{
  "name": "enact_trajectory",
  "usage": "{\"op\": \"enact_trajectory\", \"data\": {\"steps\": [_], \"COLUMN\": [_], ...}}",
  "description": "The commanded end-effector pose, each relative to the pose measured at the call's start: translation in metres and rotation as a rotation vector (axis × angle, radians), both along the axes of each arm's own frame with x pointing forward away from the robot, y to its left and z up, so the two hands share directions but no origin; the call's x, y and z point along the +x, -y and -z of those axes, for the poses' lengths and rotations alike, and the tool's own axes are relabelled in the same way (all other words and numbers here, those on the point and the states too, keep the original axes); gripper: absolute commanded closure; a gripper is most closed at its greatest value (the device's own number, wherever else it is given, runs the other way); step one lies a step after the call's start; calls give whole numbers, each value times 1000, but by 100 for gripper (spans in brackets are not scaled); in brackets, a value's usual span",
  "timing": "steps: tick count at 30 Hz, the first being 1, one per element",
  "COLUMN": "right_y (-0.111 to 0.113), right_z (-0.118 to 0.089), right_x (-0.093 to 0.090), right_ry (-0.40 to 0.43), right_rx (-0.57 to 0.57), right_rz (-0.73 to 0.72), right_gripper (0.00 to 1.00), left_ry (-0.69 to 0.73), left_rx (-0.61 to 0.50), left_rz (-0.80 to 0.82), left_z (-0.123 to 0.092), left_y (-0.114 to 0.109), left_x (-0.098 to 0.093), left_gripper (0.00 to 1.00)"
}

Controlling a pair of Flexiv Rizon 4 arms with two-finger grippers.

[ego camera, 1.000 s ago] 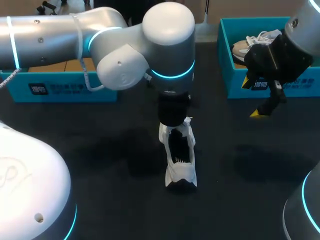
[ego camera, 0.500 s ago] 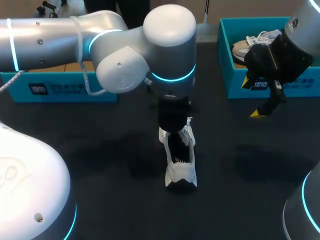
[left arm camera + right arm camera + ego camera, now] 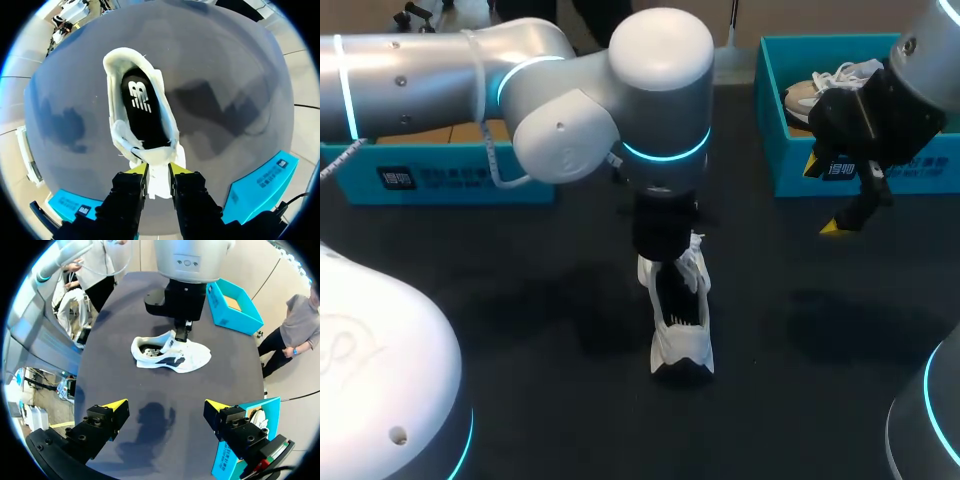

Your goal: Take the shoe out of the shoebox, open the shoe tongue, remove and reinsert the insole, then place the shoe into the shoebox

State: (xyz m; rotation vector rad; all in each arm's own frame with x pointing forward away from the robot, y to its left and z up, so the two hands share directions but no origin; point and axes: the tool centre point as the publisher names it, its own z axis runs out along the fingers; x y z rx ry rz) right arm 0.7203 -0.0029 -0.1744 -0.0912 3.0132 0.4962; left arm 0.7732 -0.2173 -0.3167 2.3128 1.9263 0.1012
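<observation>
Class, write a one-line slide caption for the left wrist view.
Left claw pinches the tongue of the white shoe, exposing its black insole.

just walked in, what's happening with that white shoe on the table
The white shoe lies on the dark table, outside either box. The left hand pinches the shoe's tongue between its fingers, and the black insole sits inside the shoe. The right hand hangs open above the table, holding nothing, near the blue shoebox, which holds another shoe.
</observation>
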Motion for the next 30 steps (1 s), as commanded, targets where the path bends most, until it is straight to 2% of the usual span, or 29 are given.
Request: {"op": "enact_trajectory", "data": {"steps": [1,5,16,23,30], "right_y": [-2,-2,-2,-2,-2], "right_z": [1,1,1,1,1], "right_x": [1,1,1,1,1], "right_ry": [-2,-2,-2,-2,-2], "right_rx": [-3,-3,-3,-3,-3], "right_rz": [1,1,1,1,1], "right_gripper": [0,0,0,0,0], "left_ry": [21,22,9,-29,-34], "left_rx": [-18,-21,-22,-17,-14], "left_rz": [-13,-22,-38,-42,-43], "left_z": [4,6,10,19,5], "left_y": [1,2,-4,-4,-3], "left_x": [-3,-10,-22,-38,-40], "left_gripper": [79,83,73,74,73]}}
